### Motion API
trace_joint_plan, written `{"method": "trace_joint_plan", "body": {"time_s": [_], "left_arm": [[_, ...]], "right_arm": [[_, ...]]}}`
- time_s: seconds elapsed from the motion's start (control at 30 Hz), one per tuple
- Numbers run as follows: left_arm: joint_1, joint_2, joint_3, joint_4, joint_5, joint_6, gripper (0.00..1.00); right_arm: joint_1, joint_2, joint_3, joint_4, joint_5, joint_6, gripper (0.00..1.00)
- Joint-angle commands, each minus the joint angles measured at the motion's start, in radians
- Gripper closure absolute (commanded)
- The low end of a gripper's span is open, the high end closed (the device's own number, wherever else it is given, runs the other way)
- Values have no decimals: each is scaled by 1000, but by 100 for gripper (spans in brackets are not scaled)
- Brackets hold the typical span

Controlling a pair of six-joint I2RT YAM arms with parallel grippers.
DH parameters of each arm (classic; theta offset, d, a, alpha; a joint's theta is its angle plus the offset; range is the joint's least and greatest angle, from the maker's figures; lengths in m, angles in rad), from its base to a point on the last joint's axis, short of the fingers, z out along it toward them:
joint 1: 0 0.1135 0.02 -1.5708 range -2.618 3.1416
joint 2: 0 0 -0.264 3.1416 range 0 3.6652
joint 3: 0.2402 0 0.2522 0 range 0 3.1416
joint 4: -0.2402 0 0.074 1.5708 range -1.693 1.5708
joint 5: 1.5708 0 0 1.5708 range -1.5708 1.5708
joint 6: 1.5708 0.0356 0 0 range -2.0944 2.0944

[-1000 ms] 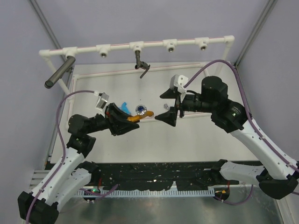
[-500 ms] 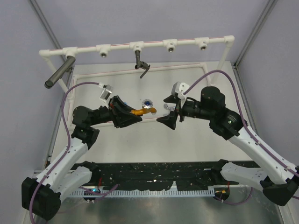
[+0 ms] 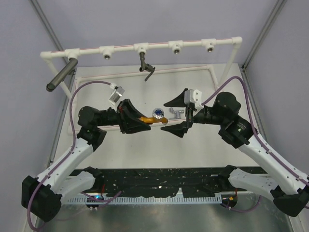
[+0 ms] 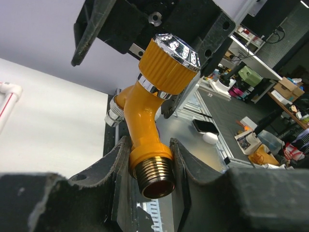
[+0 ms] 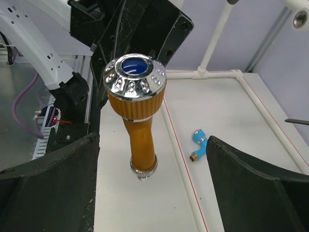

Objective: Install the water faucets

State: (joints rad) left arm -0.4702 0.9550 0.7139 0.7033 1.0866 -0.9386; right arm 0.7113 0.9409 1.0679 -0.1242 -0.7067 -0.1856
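My left gripper (image 3: 141,120) is shut on the threaded end of the orange-gold faucet (image 3: 153,117) and holds it above the table, knob toward the right arm. In the left wrist view my left gripper (image 4: 150,164) clamps the faucet (image 4: 145,121) just above its brass thread. My right gripper (image 3: 175,115) is open, its fingers on either side of the knob without touching. In the right wrist view my right gripper (image 5: 152,186) stands wide around the faucet (image 5: 137,121). The blue faucet (image 5: 198,144) lies on the table. A dark grey faucet (image 3: 145,65) hangs from the white pipe's middle socket.
The white pipe frame (image 3: 159,46) with several round sockets spans the back. A long dark grey cylinder (image 3: 62,75) hangs at its left end. A small silver piece (image 3: 175,113) lies on the table by my right gripper. A thin white rail (image 5: 181,150) crosses the table.
My left gripper has carried the orange-gold faucet to the right, toward the right gripper. The right wrist has rolled and its open fingers now flank the knob.
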Motion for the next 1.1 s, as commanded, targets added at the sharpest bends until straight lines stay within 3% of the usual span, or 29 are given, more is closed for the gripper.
{"method": "trace_joint_plan", "body": {"time_s": [0.0, 0.4, 0.8, 0.93, 1.07], "left_arm": [[-39, 17, 78, 59, 22, -8, 100], [-71, 77, 127, 59, 13, -3, 100], [-74, 59, 114, 56, -25, 7, 100], [-85, 56, 108, 61, -36, 12, 100], [-85, 45, 93, 62, -54, 18, 100]], "right_arm": [[-4, 44, 58, 75, -100, 9, 8], [-1, 93, 60, 189, -169, 78, 26], [-1, 107, 58, 173, -175, 83, 42], [-1, 110, 60, 178, -180, 94, 55], [-1, 110, 64, 172, -168, 95, 87]]}}
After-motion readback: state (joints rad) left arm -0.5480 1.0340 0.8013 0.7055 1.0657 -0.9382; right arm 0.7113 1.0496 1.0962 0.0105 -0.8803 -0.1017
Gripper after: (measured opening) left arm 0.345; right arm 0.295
